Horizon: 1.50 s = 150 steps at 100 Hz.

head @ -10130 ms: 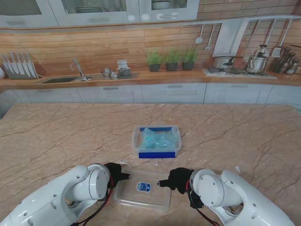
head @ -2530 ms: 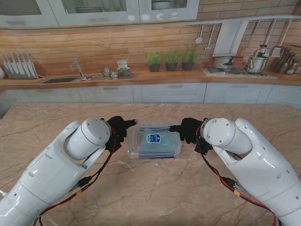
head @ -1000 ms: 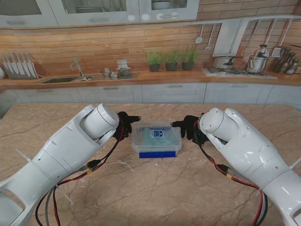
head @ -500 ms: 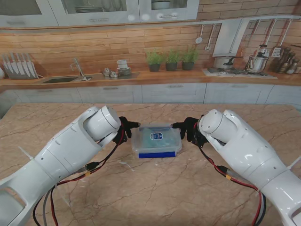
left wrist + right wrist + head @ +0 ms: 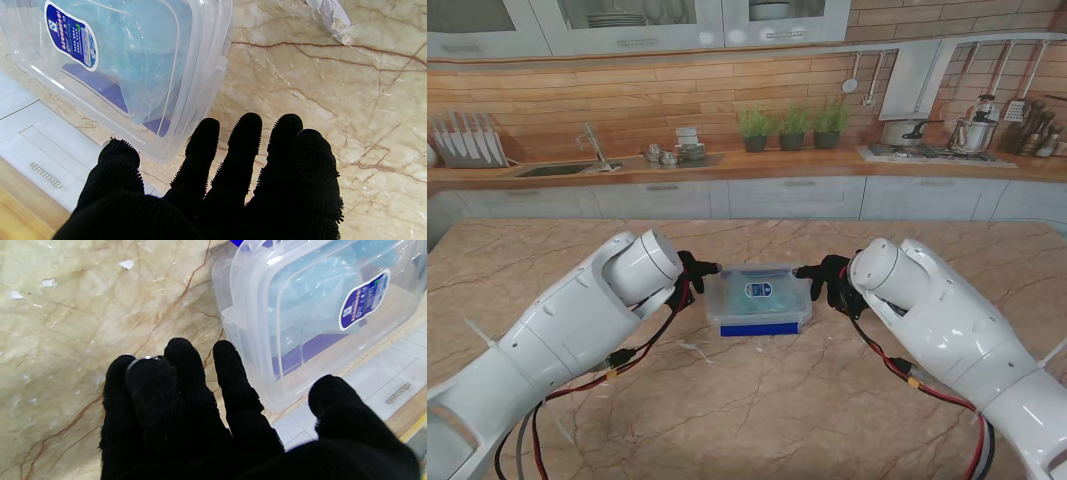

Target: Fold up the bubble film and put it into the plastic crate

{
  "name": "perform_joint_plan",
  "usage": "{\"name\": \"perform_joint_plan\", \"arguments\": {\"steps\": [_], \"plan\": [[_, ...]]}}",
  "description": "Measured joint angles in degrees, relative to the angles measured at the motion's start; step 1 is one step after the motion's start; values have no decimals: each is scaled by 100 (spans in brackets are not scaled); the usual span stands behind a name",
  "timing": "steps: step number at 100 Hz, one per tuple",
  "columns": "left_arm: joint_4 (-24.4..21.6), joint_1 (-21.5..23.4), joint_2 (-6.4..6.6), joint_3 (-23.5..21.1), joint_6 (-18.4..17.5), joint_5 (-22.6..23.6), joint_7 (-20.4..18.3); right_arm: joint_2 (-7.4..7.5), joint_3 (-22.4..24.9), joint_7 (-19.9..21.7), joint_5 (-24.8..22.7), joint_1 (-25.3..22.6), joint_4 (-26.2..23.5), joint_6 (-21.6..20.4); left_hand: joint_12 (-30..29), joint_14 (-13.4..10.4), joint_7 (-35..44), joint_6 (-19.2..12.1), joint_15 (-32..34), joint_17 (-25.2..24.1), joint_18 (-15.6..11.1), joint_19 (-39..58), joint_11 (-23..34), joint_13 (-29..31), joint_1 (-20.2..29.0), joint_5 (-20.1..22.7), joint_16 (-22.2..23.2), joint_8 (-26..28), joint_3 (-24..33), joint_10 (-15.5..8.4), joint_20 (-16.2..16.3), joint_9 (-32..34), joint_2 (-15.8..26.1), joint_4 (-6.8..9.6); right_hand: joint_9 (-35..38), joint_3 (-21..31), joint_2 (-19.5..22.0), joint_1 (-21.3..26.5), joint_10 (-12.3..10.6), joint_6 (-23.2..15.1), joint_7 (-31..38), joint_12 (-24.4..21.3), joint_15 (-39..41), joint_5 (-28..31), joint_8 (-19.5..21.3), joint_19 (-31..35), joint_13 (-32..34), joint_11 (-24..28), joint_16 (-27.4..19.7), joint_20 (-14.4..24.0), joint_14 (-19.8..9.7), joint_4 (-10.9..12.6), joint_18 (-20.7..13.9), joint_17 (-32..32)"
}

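Bubble film, pale blue, lies inside the plastic crate at the middle of my table, under a clear lid with a blue label. My left hand and right hand flank the crate, fingers spread, holding nothing, just beside its walls.

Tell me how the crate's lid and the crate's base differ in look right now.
The lid is clear plastic with a blue oval label on top; the base shows a solid blue band and no label. The lid sits on top, facing up; the base rests on the marble table beneath it. Both share the same rounded rectangular outline, and the blue bubble film shows through the clear plastic.
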Motion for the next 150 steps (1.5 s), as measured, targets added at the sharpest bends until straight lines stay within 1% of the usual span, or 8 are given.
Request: {"name": "perform_joint_plan", "arguments": {"steps": [23, 37, 60, 71, 88, 110, 135, 150], "plan": [[-794, 668, 109, -609, 6, 580, 363, -2, 310, -244, -318, -196, -135, -180, 1, 0, -151, -57, -52, -63, -15, -10, 0, -66, 0, -1, 0, -87, 0, 0, 0, -39, 0, 0, -122, 2, -2, -1, 2, -70, -57, -152, -370, -98, -9, -168, -122, -234, -55, -65, -6, 0, -5, -148], [-1258, 1052, 250, -832, 6, 780, 327, -27, 298, -341, -335, -117, 0, -402, 27, -1, 67, -57, -54, -64, -16, -11, 0, -66, 0, -1, 0, 132, 0, 0, 0, -33, 1, 0, -201, 3, -61, -5, 2, -145, -130, -178, -490, -218, -22, -258, -228, -336, -85, -72, 1, 0, -9, -227], [-1978, 1603, 591, -1136, 14, 953, -130, -274, -283, -1062, -387, 471, 1003, -830, 34, -1, 418, -57, -54, -64, -16, -12, 0, -67, 0, -1, 0, 366, 0, 0, 0, -32, 1, 0, -431, 67, -174, -10, 21, -287, -202, -221, -572, -508, -85, -357, -367, -391, -126, -75, -8, 0, -11, -294], [-2273, 1987, 620, -1427, 43, 974, -129, -436, -462, -1131, -148, 724, 1460, -911, 34, -1, 464, -132, -57, -67, -16, -70, 0, -66, 0, 72, 0, 436, 0, 0, 0, -32, 1, 0, -607, 145, -174, -11, 71, -328, -211, -223, -628, -607, -88, -386, -398, -436, -126, -75, -11, 0, -12, -326], [-2548, 2479, 651, -1733, -348, 610, -121, -678, -774, -1277, 284, 1068, 2097, -1204, 34, -1, 576, -250, -116, -146, -16, -138, -3, -67, 0, 347, 0, 496, 1, 0, 0, -32, 1, 0, -819, 241, -292, -75, 80, -410, -218, -225, -650, -763, -119, -386, -404, -453, -126, -75, -14, -2, -14, -356], [-2496, 2531, 642, -1751, -540, -266, -292, -922, -997, -1265, 736, 1344, 2564, -1417, 34, -1, 576, -285, -234, -300, -16, -230, -114, -137, 3, 393, 0, 434, 2, 0, 0, -32, 3, 0, -824, 250, -292, -75, 112, -859, -126, -226, -651, -860, -132, -387, -407, -455, -127, -75, -17, -2, -14, -357], [-2137, 2404, 527, -1603, -835, -974, -304, -962, -1068, -1061, 740, 1373, 2538, -1513, 34, -1, 221, -287, -314, -524, -16, -379, -242, -317, 20, 393, 0, 198, 2, 3, -4, -79, 4, 0, -870, 314, -292, -75, 134, -1276, 160, -226, -651, -856, -184, -393, -441, -455, -127, -75, -23, -2, -15, -367], [-1937, 2258, 479, -1458, -907, -1126, -438, -868, -1021, -906, 738, 1274, 2276, -1457, 33, -1, -68, -288, -411, -652, -20, -492, -318, -380, 28, 393, 0, 50, 2, 5, -12, -100, 6, 0, -875, 314, -292, -71, 135, -1306, 210, -226, -651, -806, -248, -406, -453, -455, -127, -75, -25, -2, -17, -368]]}}
